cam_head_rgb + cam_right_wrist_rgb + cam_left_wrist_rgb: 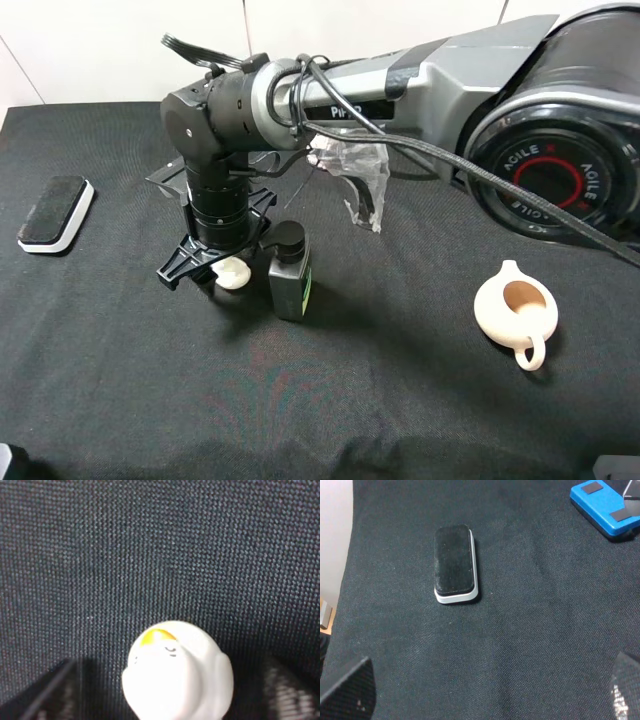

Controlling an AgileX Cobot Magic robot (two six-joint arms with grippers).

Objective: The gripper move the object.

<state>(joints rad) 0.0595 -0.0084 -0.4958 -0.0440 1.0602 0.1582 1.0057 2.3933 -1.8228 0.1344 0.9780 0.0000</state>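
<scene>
The object, a small cream-white toy bird with a yellow beak (232,272), lies on the black cloth left of centre. My right gripper (224,278) reaches across from the right and points straight down over it. In the right wrist view the toy bird sits between the two black fingers (42,695), which stand apart from it on both sides, so the right gripper (165,702) is open. My left gripper (485,700) is open and empty, with only its fingertips (350,687) showing in the left wrist view above bare cloth.
A small dark bottle with a black cap (290,272) stands right beside the toy bird. A cream teapot (518,305) sits at the right. A black eraser on a white base (55,212) (455,564) lies far left. A clear plastic bag (358,172) hangs from the right arm. A blue block (605,505) shows.
</scene>
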